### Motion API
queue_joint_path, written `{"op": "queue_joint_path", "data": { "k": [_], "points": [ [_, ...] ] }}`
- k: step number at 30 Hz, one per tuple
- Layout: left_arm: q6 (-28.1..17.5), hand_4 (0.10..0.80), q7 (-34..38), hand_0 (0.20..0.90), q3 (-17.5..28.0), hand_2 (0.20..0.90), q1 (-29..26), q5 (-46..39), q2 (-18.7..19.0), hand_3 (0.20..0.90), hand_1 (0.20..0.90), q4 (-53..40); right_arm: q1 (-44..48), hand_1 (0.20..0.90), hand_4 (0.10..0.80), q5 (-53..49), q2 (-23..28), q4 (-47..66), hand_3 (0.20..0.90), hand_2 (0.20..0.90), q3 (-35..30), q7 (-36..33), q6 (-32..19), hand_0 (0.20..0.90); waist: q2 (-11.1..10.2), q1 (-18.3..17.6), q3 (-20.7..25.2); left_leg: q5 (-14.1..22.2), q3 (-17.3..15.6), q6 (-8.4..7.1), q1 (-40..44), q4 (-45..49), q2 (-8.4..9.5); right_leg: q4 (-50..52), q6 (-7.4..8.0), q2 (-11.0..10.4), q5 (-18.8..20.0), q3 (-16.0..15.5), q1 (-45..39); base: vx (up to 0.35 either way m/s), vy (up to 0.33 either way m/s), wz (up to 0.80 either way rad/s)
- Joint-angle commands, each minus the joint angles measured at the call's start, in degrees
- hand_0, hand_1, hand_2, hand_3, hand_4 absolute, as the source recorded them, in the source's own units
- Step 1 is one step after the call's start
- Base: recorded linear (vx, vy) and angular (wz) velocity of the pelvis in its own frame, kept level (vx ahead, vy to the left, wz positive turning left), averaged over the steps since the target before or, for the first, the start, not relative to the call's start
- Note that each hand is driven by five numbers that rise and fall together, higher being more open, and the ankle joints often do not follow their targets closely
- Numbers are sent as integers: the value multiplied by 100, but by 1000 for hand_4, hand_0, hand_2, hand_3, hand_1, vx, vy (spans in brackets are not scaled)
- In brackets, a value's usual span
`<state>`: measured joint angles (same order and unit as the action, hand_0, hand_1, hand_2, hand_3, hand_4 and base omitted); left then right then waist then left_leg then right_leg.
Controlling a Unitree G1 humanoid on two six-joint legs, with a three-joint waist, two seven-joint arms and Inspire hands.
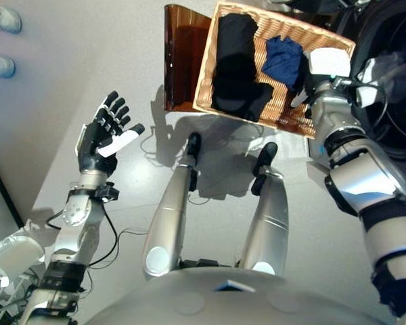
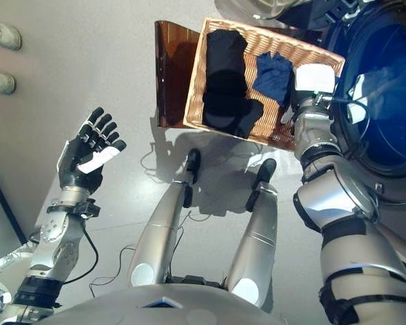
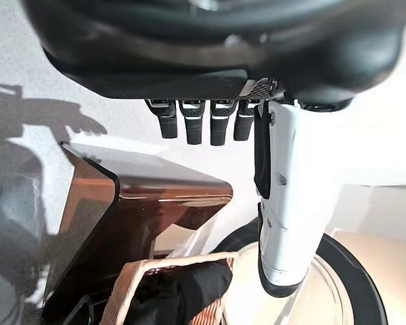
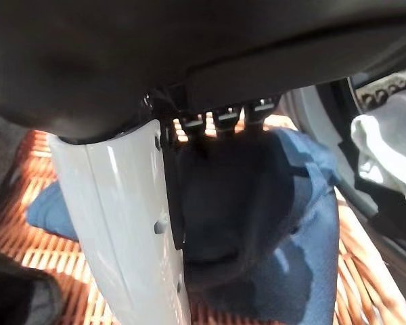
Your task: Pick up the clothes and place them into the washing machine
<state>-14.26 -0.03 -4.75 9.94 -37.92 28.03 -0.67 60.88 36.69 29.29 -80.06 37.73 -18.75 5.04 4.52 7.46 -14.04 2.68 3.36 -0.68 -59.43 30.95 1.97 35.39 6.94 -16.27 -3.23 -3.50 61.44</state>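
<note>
Grab step: right hand [image 2: 304, 101] reaches into the basket [image 2: 271, 42] over the blue garment [image 4: 298, 223], grip unclear; next, close and lift

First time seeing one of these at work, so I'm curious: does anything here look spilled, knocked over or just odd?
Nothing stands out. The wicker basket sits level on a brown stand, holding a black garment and a blue one. The right robot hand reaches over the blue one; the left robot hand is open over bare floor.
</note>
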Motion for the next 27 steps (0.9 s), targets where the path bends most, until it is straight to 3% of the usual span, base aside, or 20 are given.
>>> {"op": "queue_joint_path", "data": {
  "k": [1,24,25,27],
  "points": [
    [-571,800,-30,900,602,900,419,-62,211,900,900,-772,408,900,800,74,427,-100,900,900,286,-22,151,900,200,39,186,110,46,-124,-141,-168,42,232,-134,115,-243,187,16,-13,-5,4],
    [-428,800,-18,900,980,900,629,-166,153,900,900,-828,389,900,800,-347,100,349,900,900,235,285,36,900,53,-104,263,493,-48,-134,-789,862,-17,1284,-277,233,-643,351,756,-2,-2,0],
    [-426,800,-12,900,1007,900,631,-180,145,900,900,-825,369,840,757,-362,107,436,840,840,223,294,22,840,48,-111,262,500,-48,-133,-798,882,-22,1291,-285,240,-649,360,756,-7,-19,-5],
    [-421,800,-2,900,1051,900,659,-187,128,900,900,-816,303,200,300,-370,157,655,200,200,183,328,6,200,34,-140,260,531,-43,-129,-843,952,-26,1344,-296,255,-662,376,802,-8,-16,-4]
  ]
}}
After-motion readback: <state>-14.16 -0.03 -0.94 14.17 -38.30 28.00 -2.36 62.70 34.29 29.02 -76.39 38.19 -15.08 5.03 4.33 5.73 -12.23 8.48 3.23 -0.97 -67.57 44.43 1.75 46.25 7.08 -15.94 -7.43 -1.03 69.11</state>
